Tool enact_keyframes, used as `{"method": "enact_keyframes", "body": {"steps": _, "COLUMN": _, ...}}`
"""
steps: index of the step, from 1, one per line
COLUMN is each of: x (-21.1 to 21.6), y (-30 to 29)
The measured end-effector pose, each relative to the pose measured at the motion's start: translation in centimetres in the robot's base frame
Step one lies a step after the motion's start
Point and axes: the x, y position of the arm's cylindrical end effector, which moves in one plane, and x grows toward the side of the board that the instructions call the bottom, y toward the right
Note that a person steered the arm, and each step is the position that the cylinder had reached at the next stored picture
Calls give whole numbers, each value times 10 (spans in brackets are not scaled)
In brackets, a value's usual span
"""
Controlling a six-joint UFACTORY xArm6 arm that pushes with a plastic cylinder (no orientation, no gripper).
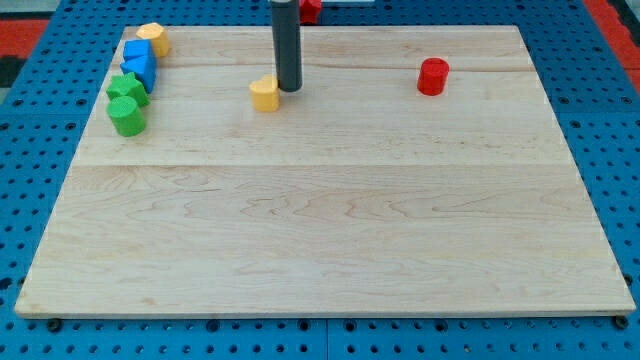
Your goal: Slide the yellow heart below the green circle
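The yellow heart (265, 93) lies on the wooden board (320, 220) in the upper middle-left. My tip (288, 89) stands right next to the heart's right side, touching or nearly touching it. The green circle (127, 119) sits near the board's left edge, far to the left of the heart and slightly lower in the view. The rod rises straight up out of the view's top.
Another green block (127, 89) sits just above the green circle. Two blue blocks (139, 62) and a yellow block (154, 38) continue that row toward the top left corner. A red cylinder (433, 76) is at the upper right. A red block (311, 9) shows at the top edge behind the rod.
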Motion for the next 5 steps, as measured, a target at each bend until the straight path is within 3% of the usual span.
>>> {"method": "enact_keyframes", "body": {"steps": 2, "x": 49, "y": -11}}
{"method": "enact_keyframes", "body": {"steps": 5, "x": 28, "y": 21}}
